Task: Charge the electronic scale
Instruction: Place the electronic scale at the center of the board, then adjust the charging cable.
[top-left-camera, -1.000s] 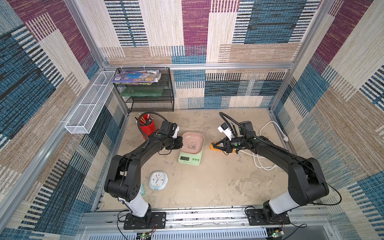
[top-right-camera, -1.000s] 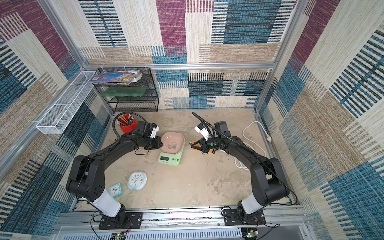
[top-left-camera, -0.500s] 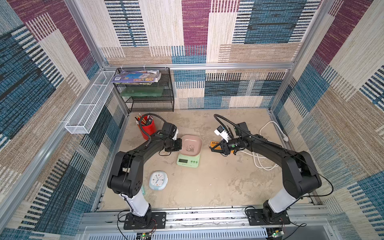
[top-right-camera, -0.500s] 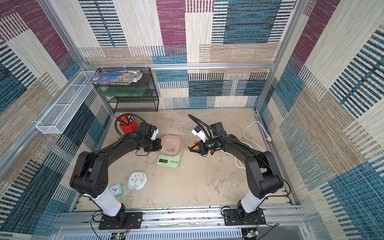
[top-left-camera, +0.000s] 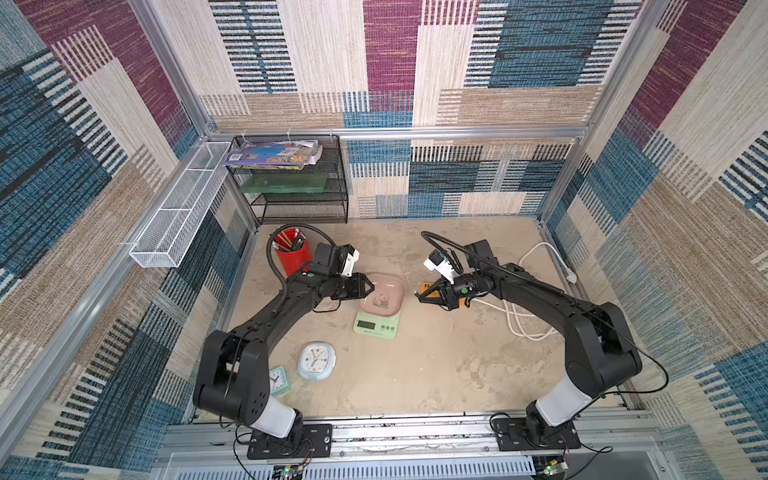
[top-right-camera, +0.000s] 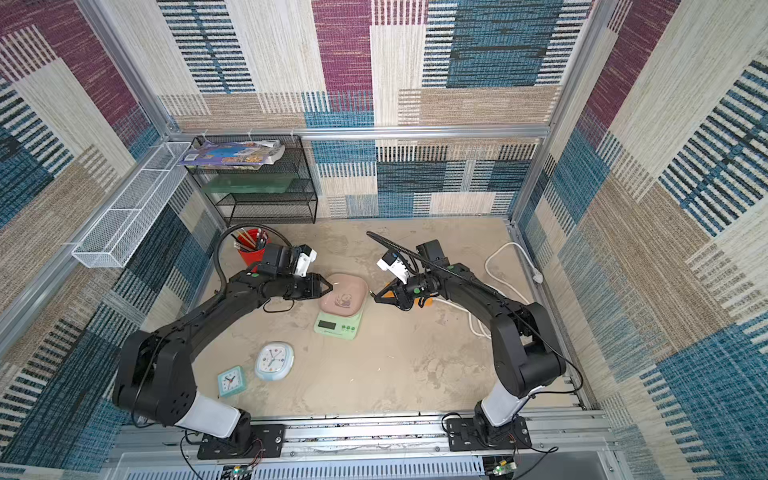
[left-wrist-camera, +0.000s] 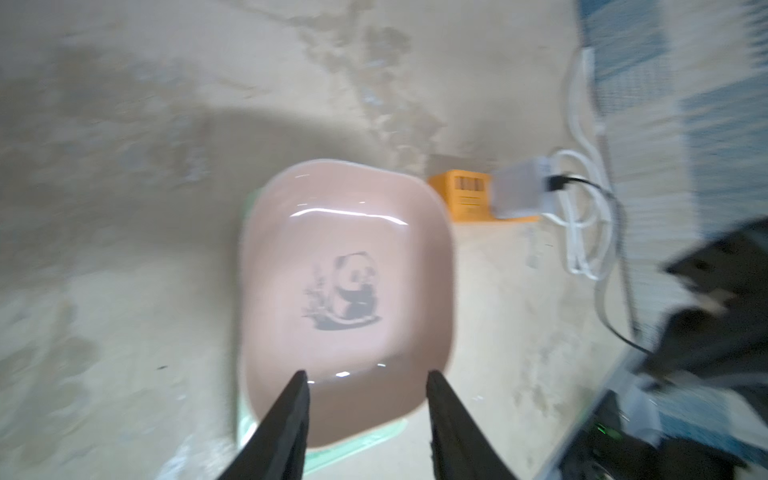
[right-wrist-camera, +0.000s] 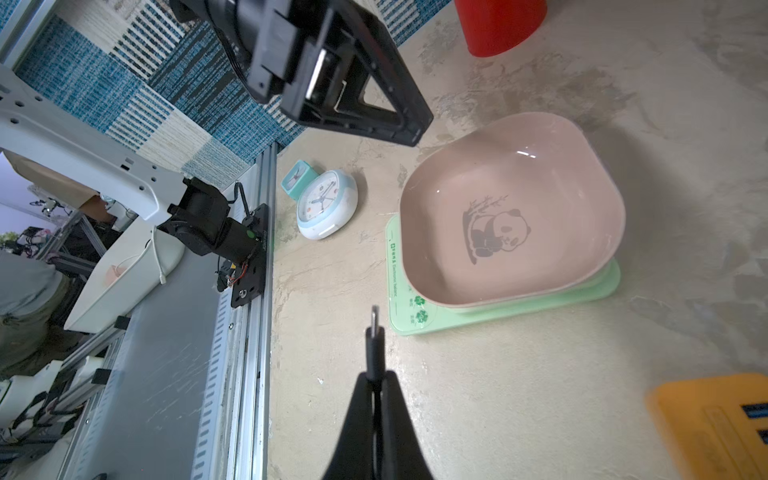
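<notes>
Since a second ago my left fingers (left-wrist-camera: 291, 411) have sprung apart, and the right arm has edged its tip a little nearer the scale. The left fingers now stand partly spread with nothing gripped. Their tips hang over the near rim of the pink rounded-square panda tray (left-wrist-camera: 345, 249), but the wrist view is blurred, so I cannot tell whether they brush it.

The tray rests on the mint-green flat electronic scale (top-left-camera: 376, 326). The scale lies about midway across the sandy-beige desk (top-left-camera: 415, 374), between the two arms, with its dark display and green buttons toward the arm bases.

My right fingers (right-wrist-camera: 388, 399) are pinched shut on a slim black charging plug (right-wrist-camera: 374, 345). Its metal tip points at the scale's side near the button corner and stops short of it.

Behind those fingers lies the orange plastic power strip (left-wrist-camera: 465, 195) with a white adapter (left-wrist-camera: 519, 191) plugged in and a white cable (top-left-camera: 523, 320) looped beside it. A round pale-blue clock (top-left-camera: 316, 360) lies nearer the left arm's base, well apart from the scale.
</notes>
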